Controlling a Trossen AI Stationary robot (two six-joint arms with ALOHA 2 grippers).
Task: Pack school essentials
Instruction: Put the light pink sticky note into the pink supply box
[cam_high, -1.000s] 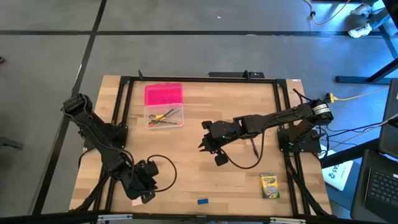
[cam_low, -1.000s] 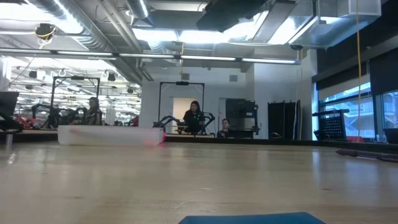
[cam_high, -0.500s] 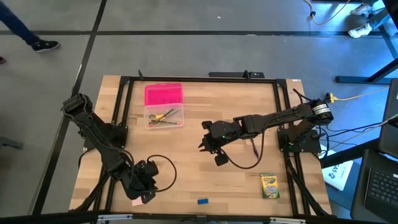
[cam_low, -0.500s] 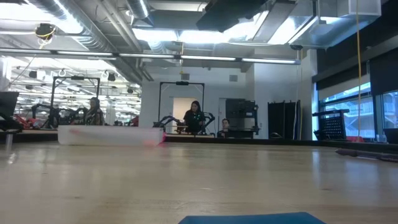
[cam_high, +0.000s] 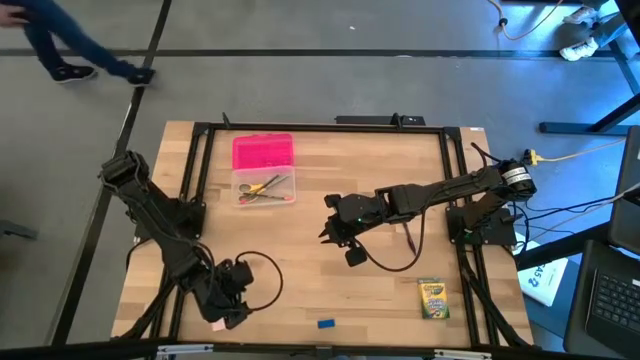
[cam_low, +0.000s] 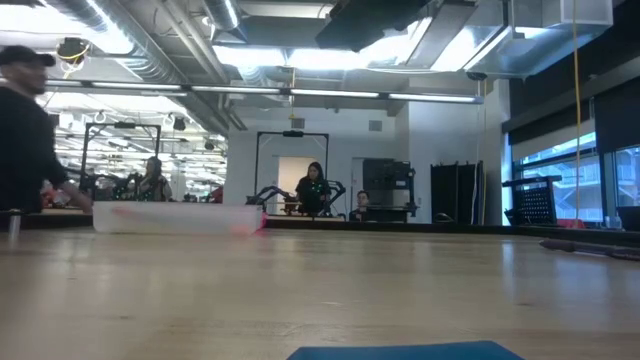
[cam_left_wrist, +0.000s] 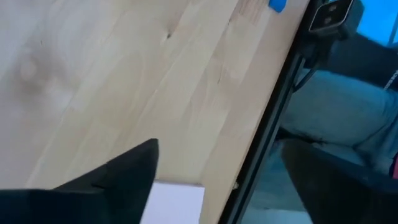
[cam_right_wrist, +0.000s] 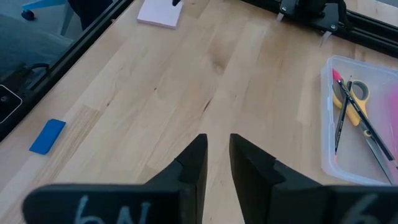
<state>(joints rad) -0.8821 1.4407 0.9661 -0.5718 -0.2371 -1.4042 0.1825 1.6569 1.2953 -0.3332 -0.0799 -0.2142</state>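
Note:
The pink notepad (cam_high: 217, 324) lies flat at the table's near-left edge. My left gripper (cam_high: 225, 308) hangs over it, open, with the pad (cam_left_wrist: 177, 202) beside one finger (cam_left_wrist: 124, 180). A blue eraser (cam_high: 326, 323) lies at the near edge. The crayon box (cam_high: 432, 298) lies flat at the near right. Yellow-handled scissors (cam_right_wrist: 354, 93) and pencils (cam_right_wrist: 341, 127) lie inside the clear box (cam_high: 265, 188). My right gripper (cam_right_wrist: 217, 155) hovers over the table's middle, shut to a narrow slit, with nothing between its fingers. My left gripper points down over the notepad. One finger shows at the pad's edge, and I cannot tell whether it touches. The pad lies flat on the table.
The box's pink lid (cam_high: 263, 153) lies just beyond the box, at the far left. A black frame rail (cam_left_wrist: 273, 118) runs along the near edge. A person (cam_high: 60, 40) walks on the floor beyond the far-left corner. Bare wood (cam_high: 380, 290) lies between the arms.
A person has walked into view beyond the table's far-left corner. My left gripper has shifted slightly toward the table's left edge over the notepad, which stays flat in place.

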